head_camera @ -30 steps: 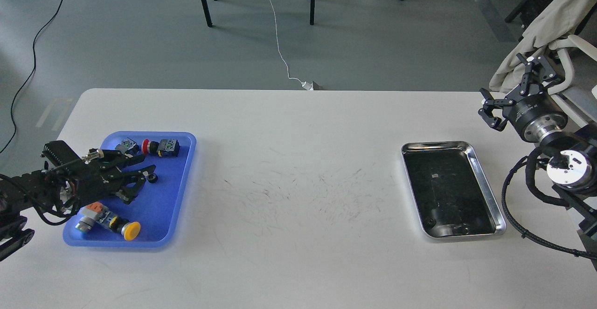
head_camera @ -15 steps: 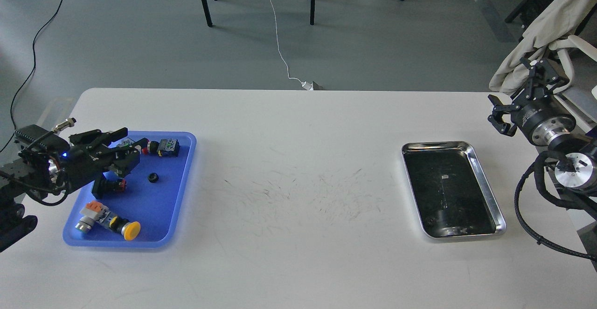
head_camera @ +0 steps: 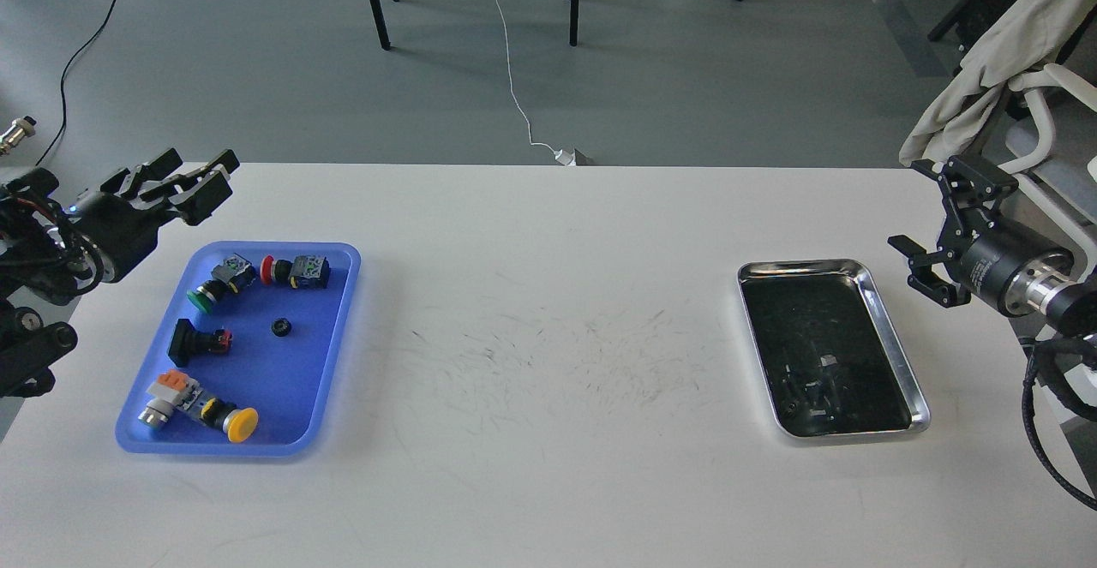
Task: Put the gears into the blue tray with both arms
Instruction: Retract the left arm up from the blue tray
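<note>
- Our left gripper [head_camera: 184, 176] hovers above the table's far-left edge, just beyond the blue tray [head_camera: 330, 354]; its fingers stand apart with nothing between them.
- Our right gripper [head_camera: 930, 238] hangs just right of the steel tray [head_camera: 891, 328], jaws spread wide and empty.
- One gear [head_camera: 279, 326] lies inside the blue tray, near its middle, apart from the push-button switches around it: a green-capped one [head_camera: 214, 285] and a red-capped one [head_camera: 291, 271] toward the far end, a black one [head_camera: 195, 341] to its left, a yellow-capped one [head_camera: 201, 409] at the near end.
- Small dark bits show in the near part of the steel tray's dark, reflective floor; we cannot tell whether they are gears or only reflections.
- We judge that any remaining gears would be in the steel tray, so the right gripper looks best placed for the next pick.
- Risks: black gears on that dark floor are hard to tell from glare, so our jaws could close on nothing or scrape the metal.
- A tiny gear could slip from the fingertips on the way across the table [head_camera: 548, 362] and roll off.
- A careless release in the crowded blue tray could land it on a switch.
</note>
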